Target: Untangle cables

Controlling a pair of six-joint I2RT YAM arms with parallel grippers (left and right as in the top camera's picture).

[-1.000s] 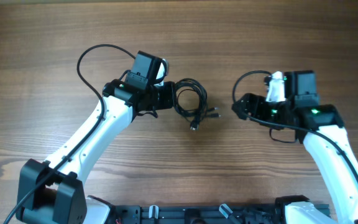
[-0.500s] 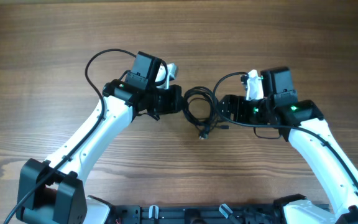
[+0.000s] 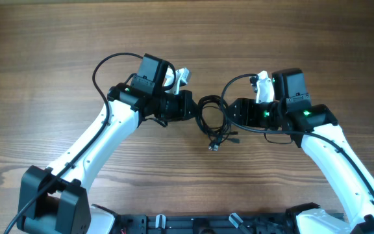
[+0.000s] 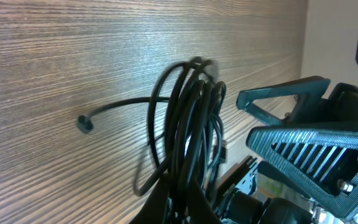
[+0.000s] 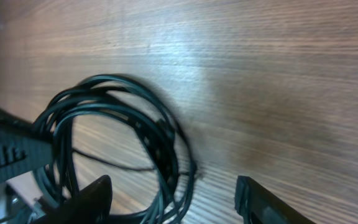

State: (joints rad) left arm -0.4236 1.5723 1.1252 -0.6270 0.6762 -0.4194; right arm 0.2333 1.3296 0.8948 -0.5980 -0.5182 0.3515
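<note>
Cables (image 3: 210, 116) are one looped black bundle between the two arms near the middle of the wooden table (image 3: 57, 52), with the plug ends (image 3: 215, 145) trailing out toward the robot base. The left gripper (image 3: 193, 109) looks clamped on the near edge of the bundle; in the left wrist view the strands run down into its closed fingers and the coil stands up on edge from there. One loose end (image 4: 84, 124) sticks out in the air off to the side. The right gripper (image 3: 228, 112) is part open and holds nothing. In the right wrist view part of the coil sits between the two fingers. Likely step: the right comes in to take a strand while the left anchors the bundle. Risks: the right closes on the whole stack rather than one loop, so a pull only tightens the tangle. A plug end may snag inside a loop and drag everything along. The thin cords may slip out of the left's pinch under tension. The two grippers are very near each other, so their fingers could bump. No containers are in view, and nothing is held in anything.
</note>
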